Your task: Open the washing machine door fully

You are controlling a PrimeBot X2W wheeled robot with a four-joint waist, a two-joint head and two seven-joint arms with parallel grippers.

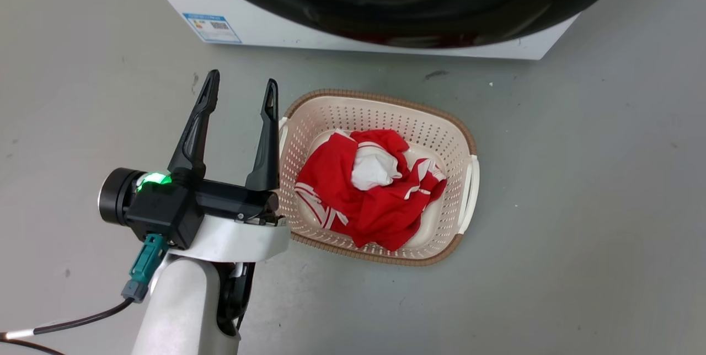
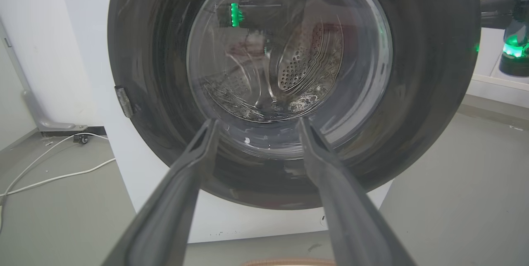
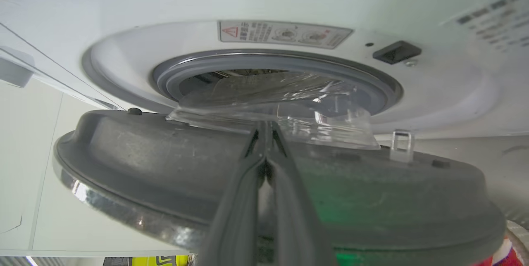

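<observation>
The washing machine door [image 3: 136, 162] stood ajar on the far side of the basket [image 1: 386, 102]. My right fingers [image 3: 244, 204] were pressed together, holding nothing, with their tips at its inner face. My left fingers [image 1: 193, 132] were spread wide and empty. Mid-swing, I judged; next, an outward push.

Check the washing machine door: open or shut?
Open, only partly: right wrist view shows the door standing off the machine front, grey rubber ring exposed.

laundry basket [image 1: 375, 118] on the floor [image 1: 579, 206] just before the washing machine door [image 1: 441, 13], bare floor either side
</observation>
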